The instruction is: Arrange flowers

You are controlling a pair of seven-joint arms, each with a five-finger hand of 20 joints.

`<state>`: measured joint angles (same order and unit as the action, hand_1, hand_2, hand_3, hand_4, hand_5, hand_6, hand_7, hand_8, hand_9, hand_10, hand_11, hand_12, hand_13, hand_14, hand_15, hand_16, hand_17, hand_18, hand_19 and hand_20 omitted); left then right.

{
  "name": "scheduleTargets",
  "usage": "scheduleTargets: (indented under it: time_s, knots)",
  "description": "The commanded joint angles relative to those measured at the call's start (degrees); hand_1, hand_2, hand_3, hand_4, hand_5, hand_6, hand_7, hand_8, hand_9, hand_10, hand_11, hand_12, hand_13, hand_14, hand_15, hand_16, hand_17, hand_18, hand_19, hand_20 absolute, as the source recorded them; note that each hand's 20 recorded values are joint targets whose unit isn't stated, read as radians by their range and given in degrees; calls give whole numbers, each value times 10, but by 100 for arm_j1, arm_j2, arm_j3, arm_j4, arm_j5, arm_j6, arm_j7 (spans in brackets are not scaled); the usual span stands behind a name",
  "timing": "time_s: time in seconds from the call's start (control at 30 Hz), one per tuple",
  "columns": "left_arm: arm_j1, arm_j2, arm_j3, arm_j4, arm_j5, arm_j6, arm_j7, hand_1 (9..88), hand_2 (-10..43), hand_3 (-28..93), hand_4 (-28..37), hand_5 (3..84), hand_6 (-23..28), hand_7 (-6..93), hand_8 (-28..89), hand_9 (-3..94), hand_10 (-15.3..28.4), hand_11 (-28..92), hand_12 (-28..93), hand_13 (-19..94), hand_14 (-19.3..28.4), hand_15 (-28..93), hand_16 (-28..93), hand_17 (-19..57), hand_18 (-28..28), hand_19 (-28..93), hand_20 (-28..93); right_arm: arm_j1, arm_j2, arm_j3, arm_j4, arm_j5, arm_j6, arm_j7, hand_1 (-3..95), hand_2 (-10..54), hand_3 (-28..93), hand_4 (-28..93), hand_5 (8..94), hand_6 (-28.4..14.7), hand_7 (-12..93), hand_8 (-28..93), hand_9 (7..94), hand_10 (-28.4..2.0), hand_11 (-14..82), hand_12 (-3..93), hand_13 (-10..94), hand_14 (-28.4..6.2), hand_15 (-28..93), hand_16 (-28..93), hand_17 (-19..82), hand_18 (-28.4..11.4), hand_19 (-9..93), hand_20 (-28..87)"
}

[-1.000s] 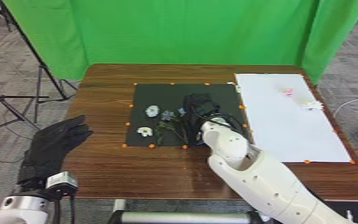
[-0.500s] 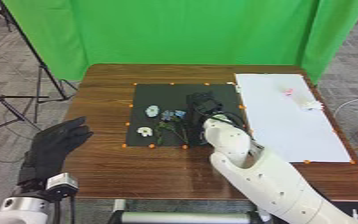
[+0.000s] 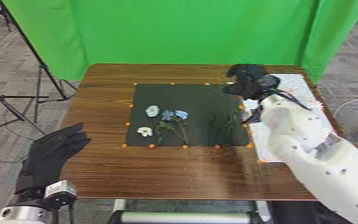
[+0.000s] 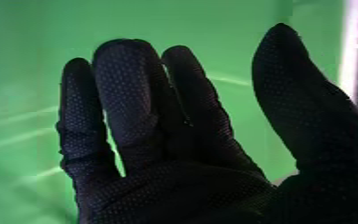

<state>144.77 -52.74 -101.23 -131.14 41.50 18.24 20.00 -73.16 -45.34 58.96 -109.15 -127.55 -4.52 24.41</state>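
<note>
Flowers are seen laid flat on a smooth black mat, to the left of the right hand and nearer the robot than it; by the left hand, they are found off to its right. Four heads are counted there: two white blooms, rounded, and two blue blooms, ruffled, with thin green stems trailed toward the robot. The black-gloved right hand is held where the mat meets a white sheet; neither is touched. In the right wrist view, the right hand is shown open, its dimpled fabric fingers straight and the thumb spread wide, against a green curtain. The left hand is held nearly closed, beside the mat, at the edge of the brown, wood-grained table. One white sheet is partly covered by the right arm.
</note>
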Motion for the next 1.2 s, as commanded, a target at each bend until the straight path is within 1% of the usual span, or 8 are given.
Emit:
scheduleTargets:
  time_s: [0.03,0.2,0.33,0.53,0.77,0.93,1.0,1.2]
  knots:
    - [132,-57,-19,-68,-11,56,62,277,46,821,-137,478,147,154,-84,411,229,394,114,286,284,613,-119,-95,218,560,159,-507,964,1116,1063,-137,-263,334,293,-40,859,-272,506,-78,167,-107,533,-190,215,164,644,-75,821,173,292,-177,836,123]
    - [15,-9,89,-36,-20,56,114,276,46,821,-137,479,147,153,-84,412,228,394,114,288,284,617,-119,-94,219,562,161,-514,793,1439,1552,-278,-801,586,283,-43,858,-277,476,-84,161,-103,498,-196,188,163,644,-76,846,172,294,-179,854,113]
    - [99,-18,90,-26,-67,100,214,276,46,822,-137,479,148,153,-84,411,228,395,114,288,284,618,-120,-93,219,561,160,-403,650,1505,1805,-237,-1213,782,251,-30,844,-276,447,-89,148,-99,466,-206,166,162,624,-80,853,166,284,-185,858,104]
    - [104,80,137,-1,-142,171,391,276,45,822,-138,478,147,154,-84,411,228,394,114,288,284,617,-121,-94,218,561,159,-250,445,1455,2196,-179,-1253,923,228,-26,838,-281,400,-87,129,-91,419,-211,133,164,599,-94,860,150,270,-193,859,96]
    - [25,93,139,20,-112,118,337,275,45,823,-139,479,147,154,-84,410,228,395,114,288,284,616,-122,-94,218,560,159,-306,322,1443,2338,-155,-1267,1102,233,-29,842,-282,397,-73,129,-94,419,-203,128,162,597,-95,858,144,268,-197,856,92]
    - [29,126,153,37,-285,59,438,276,45,822,-139,479,148,154,-84,410,228,395,114,287,284,616,-121,-94,218,560,159,-260,270,1359,2479,-139,-955,1013,243,-36,849,-282,426,-47,148,-105,449,-178,133,160,598,-97,845,140,266,-197,850,90]
    - [26,130,158,38,-224,124,430,276,46,822,-139,479,148,154,-84,410,228,395,114,287,284,616,-121,-94,218,560,159,-191,207,1312,2548,-226,-1000,974,247,-42,852,-282,432,-39,158,-112,457,-171,137,159,605,-97,836,139,267,-198,848,90]
    - [-138,129,198,66,-192,45,343,276,46,822,-139,479,147,155,-84,411,228,395,114,287,284,615,-121,-94,219,560,159,-80,95,1187,2604,-282,-1043,902,256,-48,853,-283,434,-18,168,-123,461,-159,135,155,610,-97,829,142,269,-198,845,92]
